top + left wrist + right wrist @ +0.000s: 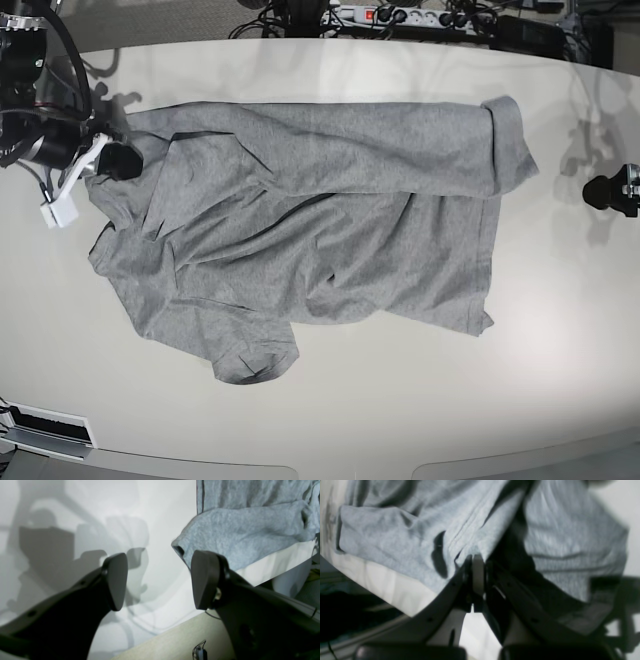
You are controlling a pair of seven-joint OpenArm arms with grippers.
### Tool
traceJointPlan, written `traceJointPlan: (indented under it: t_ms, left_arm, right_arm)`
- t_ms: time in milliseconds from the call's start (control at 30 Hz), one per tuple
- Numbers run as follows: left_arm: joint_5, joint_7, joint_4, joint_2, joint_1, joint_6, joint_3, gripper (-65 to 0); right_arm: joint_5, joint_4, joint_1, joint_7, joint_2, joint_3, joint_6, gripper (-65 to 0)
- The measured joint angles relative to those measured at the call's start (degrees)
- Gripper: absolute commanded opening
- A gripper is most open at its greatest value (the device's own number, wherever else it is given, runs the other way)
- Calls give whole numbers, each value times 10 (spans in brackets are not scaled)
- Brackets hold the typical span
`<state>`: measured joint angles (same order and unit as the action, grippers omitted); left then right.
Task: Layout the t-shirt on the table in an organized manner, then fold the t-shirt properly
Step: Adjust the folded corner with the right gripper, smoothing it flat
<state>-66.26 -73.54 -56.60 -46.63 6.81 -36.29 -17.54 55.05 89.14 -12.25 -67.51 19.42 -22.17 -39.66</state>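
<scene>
The glossy off-white tabletop (560, 330) carries the grey t-shirt (330, 215), rumpled and partly folded over itself across its middle. The right end effector (478, 562) pinches the shirt's fabric at its edge. The left end effector (158, 580) stands wide, holding nothing, beside the shirt. Cables and a power strip (400, 15) lie beyond the far edge
</scene>
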Motion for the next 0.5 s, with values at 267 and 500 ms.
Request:
traceJointPlan:
  t_ms: [267, 500]
  left_arm:
    - [-4, 0, 0, 0, 0, 0, 0, -249]
    - [-4, 0, 0, 0, 0, 0, 0, -249]
  right_arm:
    - [-40, 38, -4, -28, 6, -4, 0, -650]
    - [-37, 39, -4, -26, 5, -61, 0, -650]
